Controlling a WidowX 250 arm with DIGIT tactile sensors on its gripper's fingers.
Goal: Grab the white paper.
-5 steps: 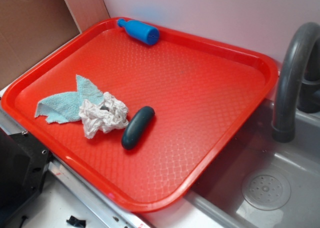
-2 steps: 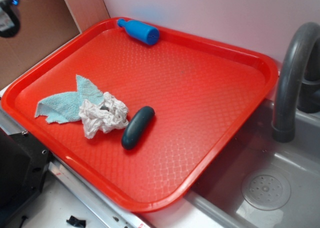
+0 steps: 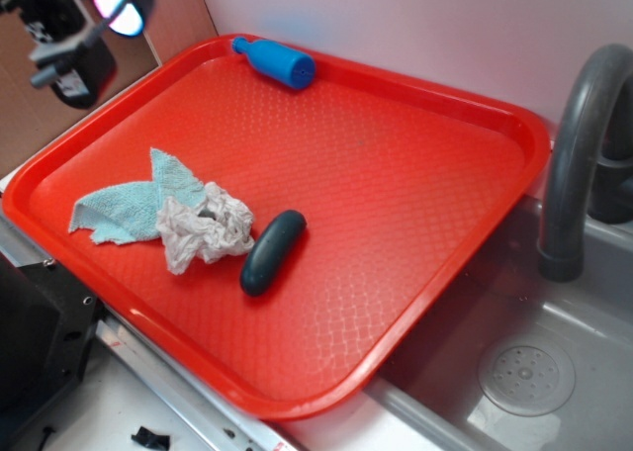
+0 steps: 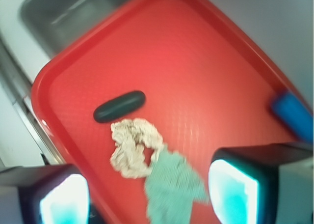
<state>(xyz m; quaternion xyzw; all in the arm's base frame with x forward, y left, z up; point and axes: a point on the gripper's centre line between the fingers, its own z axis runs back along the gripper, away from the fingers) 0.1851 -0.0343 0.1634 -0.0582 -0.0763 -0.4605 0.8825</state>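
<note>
The white paper [image 3: 205, 229] is a crumpled off-white wad on the red tray [image 3: 396, 174], left of centre, touching a light blue cloth rag [image 3: 129, 206] on its left. In the wrist view the paper [image 4: 132, 148] lies ahead of and between my fingers, with the rag [image 4: 171, 187] closer to me. My gripper [image 3: 84, 26] hovers high above the tray's far-left corner, well away from the paper. It is open and empty, with glowing cyan pads [image 4: 233, 189] wide apart.
A dark green oblong object [image 3: 272, 251] lies just right of the paper. A blue bottle [image 3: 275, 61] lies at the tray's back rim. A grey sink [image 3: 524, 372] with a dark faucet [image 3: 579, 144] is to the right. A brown board stands at the back left.
My gripper has come into the exterior view from the top left and moved down and right. The paper, rag and other objects have not moved.
</note>
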